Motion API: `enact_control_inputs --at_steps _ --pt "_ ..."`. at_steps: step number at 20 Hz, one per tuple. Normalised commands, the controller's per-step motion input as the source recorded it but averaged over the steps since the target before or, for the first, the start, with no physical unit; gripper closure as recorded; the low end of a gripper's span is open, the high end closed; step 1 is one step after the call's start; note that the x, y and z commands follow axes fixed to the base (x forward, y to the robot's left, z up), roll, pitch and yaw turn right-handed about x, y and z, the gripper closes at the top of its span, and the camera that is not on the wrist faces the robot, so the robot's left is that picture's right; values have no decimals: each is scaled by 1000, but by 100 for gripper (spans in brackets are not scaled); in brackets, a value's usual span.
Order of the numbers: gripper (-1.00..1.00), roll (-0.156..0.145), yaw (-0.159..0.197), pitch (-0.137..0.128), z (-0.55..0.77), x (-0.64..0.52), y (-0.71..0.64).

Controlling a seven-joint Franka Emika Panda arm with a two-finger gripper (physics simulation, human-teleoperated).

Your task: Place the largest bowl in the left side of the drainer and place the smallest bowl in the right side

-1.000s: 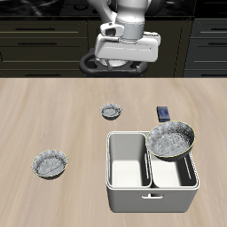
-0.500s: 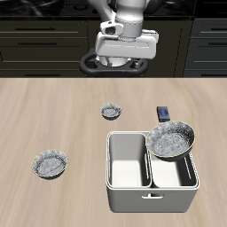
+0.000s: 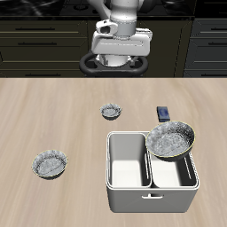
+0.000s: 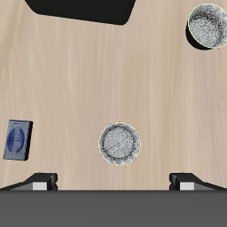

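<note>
The largest bowl (image 3: 171, 139) lies tilted on the rim of the right side of the drainer (image 3: 129, 191), partly sunk into that compartment. The drainer's other compartment holds nothing. The smallest bowl (image 3: 110, 111) stands on the table behind the drainer and shows below the hand in the wrist view (image 4: 119, 143). My gripper (image 3: 121, 55) hangs high over the table's back edge, well above and apart from the smallest bowl. It is open (image 4: 115, 182), with both fingertips (image 4: 40, 180) wide apart and nothing between them.
A mid-sized matching bowl (image 3: 50, 164) sits nearer the front edge, far from the drainer; it shows also in the wrist view (image 4: 207, 25). A small dark blue flat object (image 3: 164, 113) lies beside the smallest bowl, just behind the drainer.
The hand has shifted slightly sideways high above the table's back. The bowls and the drainer have not moved.
</note>
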Motion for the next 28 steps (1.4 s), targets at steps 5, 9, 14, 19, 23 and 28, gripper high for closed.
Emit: enact_control_inputs --at_steps 5,9,14,19,23,28 --pt "-100 -28 -14 21 -27 26 -257" --pt "-100 -24 -37 55 -158 159 -497" --pt "-100 -1 -7 20 -215 42 -203" --pt "-100 -15 -31 18 -167 -7 -89" --pt "-100 -12 -45 22 -250 -61 -116" --pt "-100 -11 -19 -11 -95 -61 11"
